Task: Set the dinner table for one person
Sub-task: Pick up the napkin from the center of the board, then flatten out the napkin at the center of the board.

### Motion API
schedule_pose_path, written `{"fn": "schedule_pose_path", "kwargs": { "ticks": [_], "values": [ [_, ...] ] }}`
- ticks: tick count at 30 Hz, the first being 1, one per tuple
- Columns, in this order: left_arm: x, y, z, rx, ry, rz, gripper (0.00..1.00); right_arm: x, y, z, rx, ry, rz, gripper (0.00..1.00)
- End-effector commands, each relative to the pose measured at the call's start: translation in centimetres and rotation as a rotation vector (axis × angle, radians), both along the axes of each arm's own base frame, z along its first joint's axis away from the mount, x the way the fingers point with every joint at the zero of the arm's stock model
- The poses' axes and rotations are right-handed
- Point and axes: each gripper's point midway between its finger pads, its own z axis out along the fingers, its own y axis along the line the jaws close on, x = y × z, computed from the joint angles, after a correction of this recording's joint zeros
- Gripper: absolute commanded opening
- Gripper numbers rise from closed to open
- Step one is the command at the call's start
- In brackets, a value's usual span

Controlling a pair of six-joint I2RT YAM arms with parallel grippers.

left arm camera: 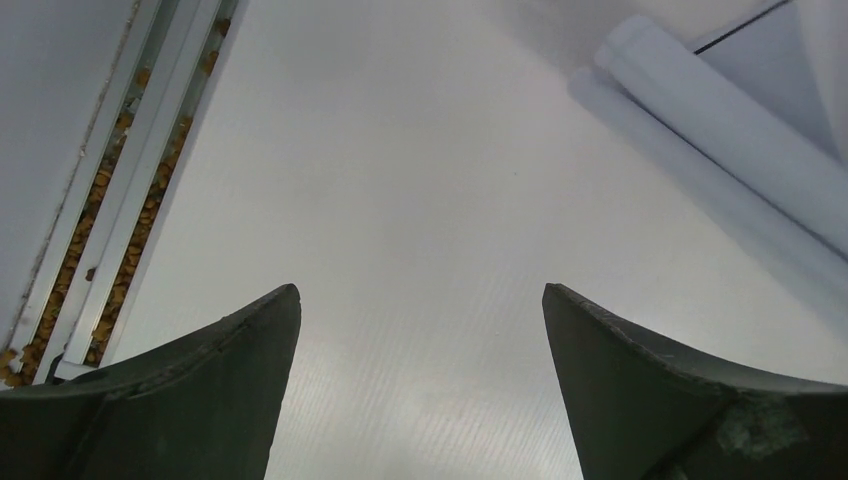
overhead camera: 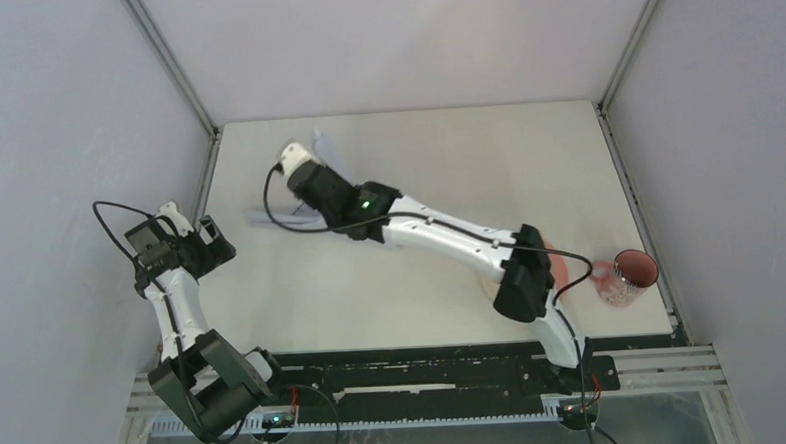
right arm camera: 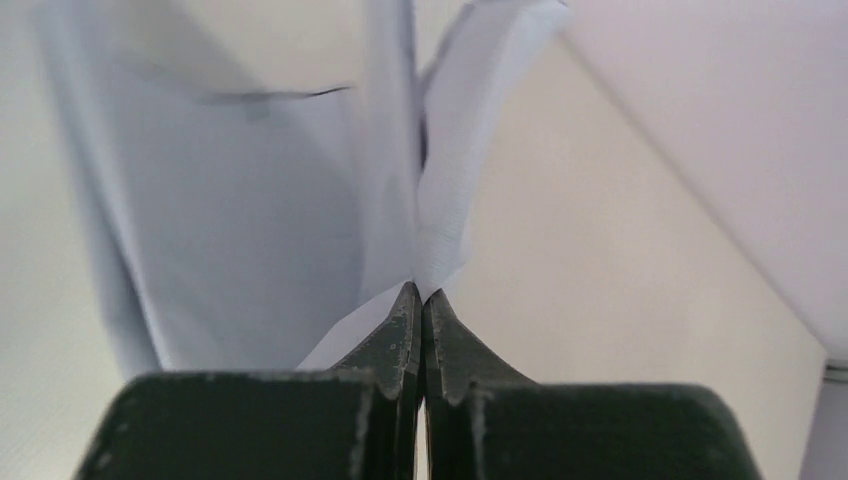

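Dinner table (overhead camera: 437,170) is lying plain and cream-white under both arms, and you are working at its far left corner. You are reaching your right gripper (right arm camera: 420,295) diagonally across from the near right. Its jaws are pinching shut on a fold of the pale-blue cloth (right arm camera: 250,200). The fabric is rising from the tips and draping away to the left, so you are holding it by an edge, probably because a thin edge is all a narrow pinch can lift off a flat surface. You are likely meaning to drag or spread it toward the middle as a place mat. Your left gripper (left arm camera: 420,290) is hovering wide and holding nothing by the left edge, apart from the cloth, perhaps waiting to take the other side. A pink plate (overhead camera: 571,274) and a reddish cup (overhead camera: 633,272) are sitting toward the near right corner, the plate half hidden under your right arm. They are probably waiting for the cloth to go down first.
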Motion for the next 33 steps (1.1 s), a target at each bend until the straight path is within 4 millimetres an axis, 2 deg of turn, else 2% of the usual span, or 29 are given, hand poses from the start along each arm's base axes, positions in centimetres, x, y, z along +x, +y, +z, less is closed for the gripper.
{"fn": "schedule_pose_path", "kwargs": {
  "ticks": [1, 4, 8, 10, 14, 16, 17, 21, 24, 29, 30, 31, 33],
  "values": [
    [0.5, -0.5, 0.5, -0.024, -0.037, -0.022, 0.95, 2.8, -5.2, 10.1, 0.147, -0.175, -0.124, 0.0],
    [0.6, -0.9, 0.7, -0.042, -0.031, -0.042, 0.95, 4.3, -8.6, 13.1, 0.162, -0.244, -0.186, 0.0],
    [0.9, -1.3, 1.4, -0.071, -0.023, -0.066, 0.95, 7.4, -15.7, 19.2, 0.239, -0.356, -0.349, 0.0],
    [1.0, -1.4, 1.7, -0.079, -0.032, -0.067, 0.95, 8.8, -18.6, 20.7, 0.252, -0.385, -0.41, 0.0],
    [1.2, -1.7, 2.2, -0.089, -0.042, -0.075, 0.95, 10.1, -22.5, 23.9, 0.256, -0.449, -0.468, 0.0],
    [1.3, -2.1, 2.4, -0.101, -0.048, -0.091, 0.95, 9.6, -21.1, 23.9, 0.311, -0.364, -0.327, 0.0],
    [1.3, -2.4, 2.5, -0.112, -0.051, -0.101, 0.95, 8.9, -19.6, 23.6, 0.359, -0.298, -0.232, 0.0],
    [1.5, -3.4, 2.8, -0.143, -0.052, -0.134, 0.95, 5.0, -15.0, 23.2, 0.52, -0.062, 0.071, 0.0],
    [1.4, -3.5, 2.8, -0.133, -0.053, -0.145, 0.95, 2.7, -12.6, 22.8, 0.564, 0.039, 0.21, 0.0],
    [1.1, -3.8, 2.4, -0.134, -0.03, -0.162, 0.95, -1.3, -9.0, 19.5, 0.611, 0.298, 0.392, 0.0],
    [1.0, -3.8, 2.4, -0.135, -0.028, -0.165, 0.95, -1.1, -8.8, 18.8, 0.604, 0.312, 0.369, 0.0],
    [1.0, -3.8, 2.4, -0.135, -0.027, -0.165, 0.95, 0.4, -9.2, 17.6, 0.55, 0.261, 0.282, 0.0],
    [0.9, -3.8, 2.5, -0.129, -0.029, -0.166, 0.95, 5.8, -12.4, 16.4, 0.291, -0.059, -0.042, 0.0]
  ]
}}
